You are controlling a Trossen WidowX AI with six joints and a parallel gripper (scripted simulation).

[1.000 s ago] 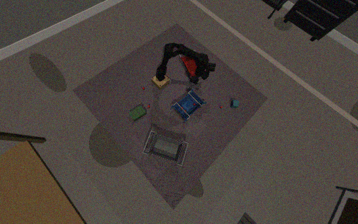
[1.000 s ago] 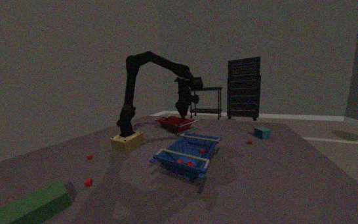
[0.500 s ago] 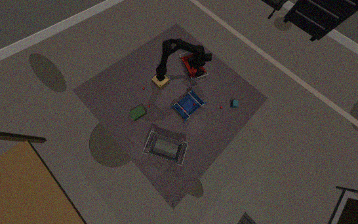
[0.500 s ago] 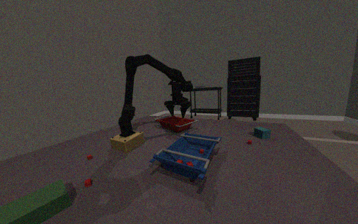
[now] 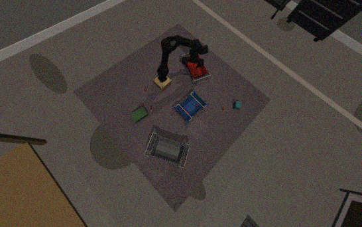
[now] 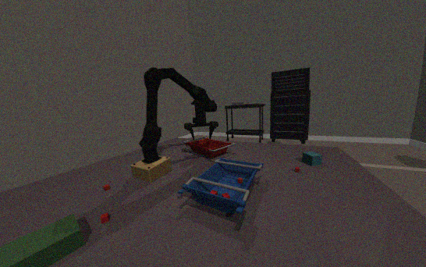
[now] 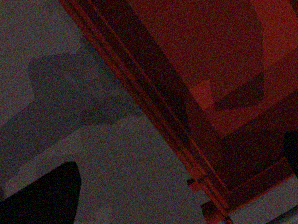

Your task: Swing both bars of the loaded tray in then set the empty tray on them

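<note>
Hanging over the red tray, your pincer is released, its fingers spread around nothing. In the top view, that empty tray lies beneath the pincer, at two o'clock from the arm's base. The loaded blue tray sits at six o'clock from the pincer, both bars across its top. You can read no writing anywhere.
</note>
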